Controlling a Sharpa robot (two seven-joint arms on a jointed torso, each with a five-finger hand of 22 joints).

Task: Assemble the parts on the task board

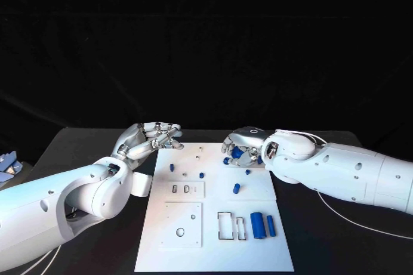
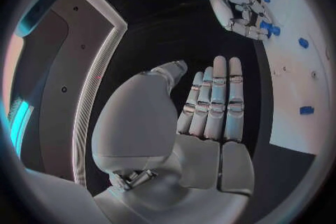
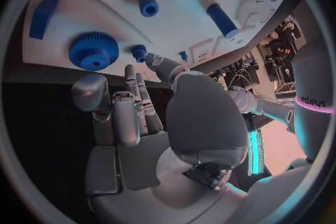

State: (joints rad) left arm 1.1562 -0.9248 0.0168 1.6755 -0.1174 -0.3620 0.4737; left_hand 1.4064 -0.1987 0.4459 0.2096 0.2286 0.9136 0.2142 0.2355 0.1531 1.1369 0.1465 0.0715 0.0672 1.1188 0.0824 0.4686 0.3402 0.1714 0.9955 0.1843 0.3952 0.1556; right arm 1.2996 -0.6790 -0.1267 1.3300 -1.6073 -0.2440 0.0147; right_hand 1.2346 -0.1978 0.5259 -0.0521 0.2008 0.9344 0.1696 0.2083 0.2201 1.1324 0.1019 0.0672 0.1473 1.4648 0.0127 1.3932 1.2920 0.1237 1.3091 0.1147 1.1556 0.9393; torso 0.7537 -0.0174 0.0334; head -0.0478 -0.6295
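The white task board [image 1: 215,251] lies in the middle of the table. My right hand [image 1: 243,147] is low over its far right corner with fingers apart, holding nothing. A large blue gear [image 3: 92,51] lies flat just past the thumb, and a small blue gear [image 3: 140,51] sits at the fingertips [image 3: 133,75]. My left hand [image 1: 151,141] is raised beside the far left corner; its fingers [image 2: 217,101] are partly bent and empty. On the board lie a short blue cylinder [image 1: 235,187], small pegs [image 1: 172,167], a thick blue cylinder [image 1: 256,225] and a blue bar [image 1: 270,225].
Two raised white plates with cut-outs [image 1: 181,224] [image 1: 185,189] sit on the board's left half, and rectangular slots [image 1: 225,225] are beside the thick cylinder. A thin white cable [image 1: 344,218] runs over the table under my right arm. A blue-and-white object [image 1: 9,164] is at the left edge.
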